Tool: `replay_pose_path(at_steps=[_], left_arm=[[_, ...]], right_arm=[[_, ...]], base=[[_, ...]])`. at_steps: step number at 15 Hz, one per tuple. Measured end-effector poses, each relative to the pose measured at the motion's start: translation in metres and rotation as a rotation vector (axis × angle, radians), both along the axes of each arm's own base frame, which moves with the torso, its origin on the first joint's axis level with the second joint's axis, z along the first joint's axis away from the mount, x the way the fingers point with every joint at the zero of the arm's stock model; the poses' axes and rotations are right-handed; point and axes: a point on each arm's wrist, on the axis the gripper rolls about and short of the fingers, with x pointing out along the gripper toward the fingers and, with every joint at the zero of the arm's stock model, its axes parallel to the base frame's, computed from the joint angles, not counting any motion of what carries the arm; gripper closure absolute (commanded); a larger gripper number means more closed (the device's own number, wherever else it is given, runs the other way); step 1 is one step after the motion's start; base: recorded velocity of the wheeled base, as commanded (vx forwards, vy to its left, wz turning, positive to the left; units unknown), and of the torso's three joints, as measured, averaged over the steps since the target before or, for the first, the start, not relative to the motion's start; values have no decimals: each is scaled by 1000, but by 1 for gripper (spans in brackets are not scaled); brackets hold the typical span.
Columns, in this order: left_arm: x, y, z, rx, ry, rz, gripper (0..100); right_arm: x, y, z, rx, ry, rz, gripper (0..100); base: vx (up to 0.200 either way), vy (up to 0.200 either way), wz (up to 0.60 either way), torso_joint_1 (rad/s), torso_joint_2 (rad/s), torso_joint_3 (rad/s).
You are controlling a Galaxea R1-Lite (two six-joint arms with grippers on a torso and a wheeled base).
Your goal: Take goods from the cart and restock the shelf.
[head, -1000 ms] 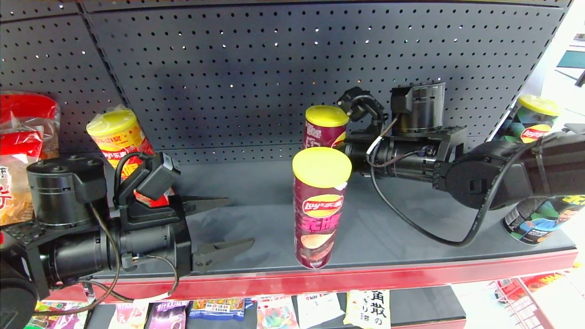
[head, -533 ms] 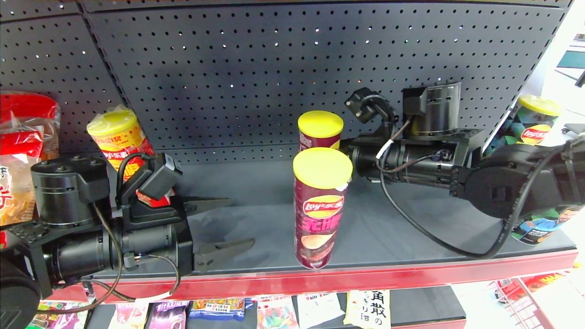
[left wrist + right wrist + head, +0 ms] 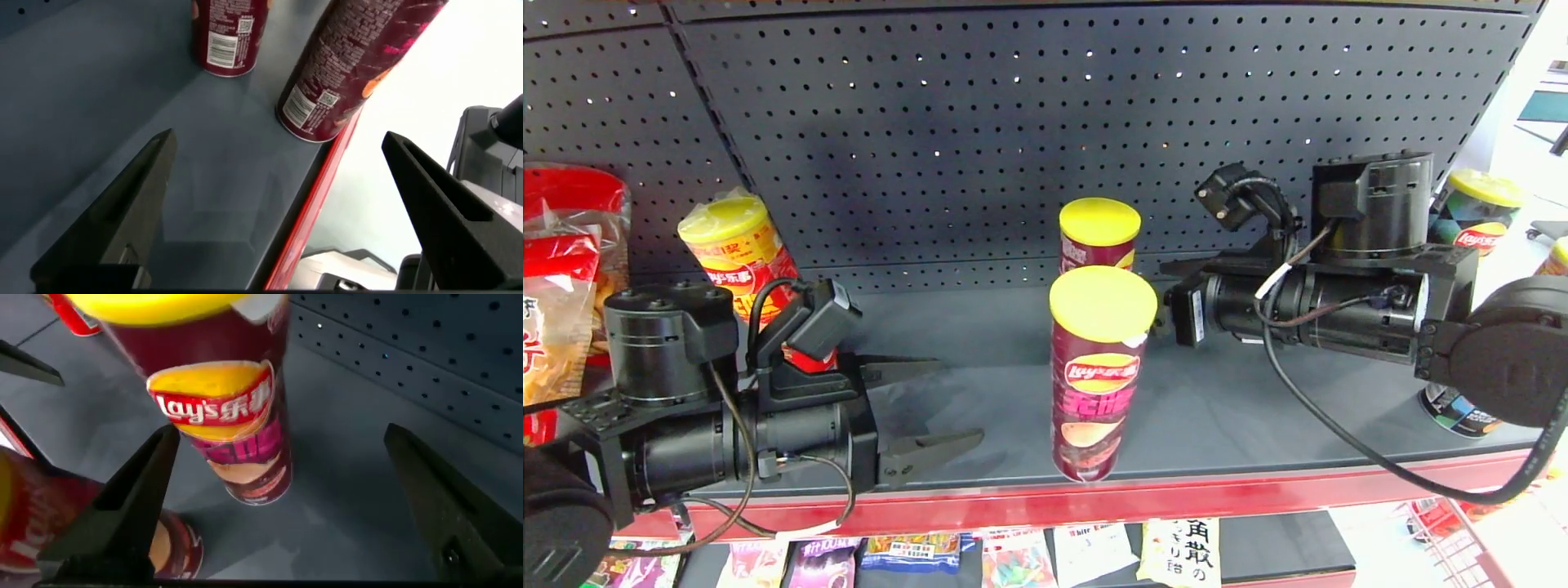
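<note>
Two maroon chip cans with yellow lids stand upright mid-shelf. The front can is near the red shelf edge. The back can stands behind it by the pegboard. My right gripper is open just right of the back can, and its fingers are spread wider than the can without touching it. Its wrist hangs over the right half of the shelf. My left gripper is open and holds nothing, low over the shelf left of the front can.
An orange can with a yellow lid leans at the back left, with red bagged snacks beside it. Dark green cans stand at the far right. Packets hang below the shelf. Bare shelf floor lies between the left gripper and the maroon cans.
My right gripper has drawn back to the right, away from the back can, which stays upright. The left arm has barely moved.
</note>
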Motion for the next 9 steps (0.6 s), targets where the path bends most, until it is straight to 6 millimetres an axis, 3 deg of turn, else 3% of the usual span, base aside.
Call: replay_pose_path(at_steps=[9], left_arm=[[2, -2, -5, 11, 14, 0, 0]], right_arm=[[-17, -28, -11, -26, 45, -112, 0]], base=[[0, 0, 0, 0, 0, 0]])
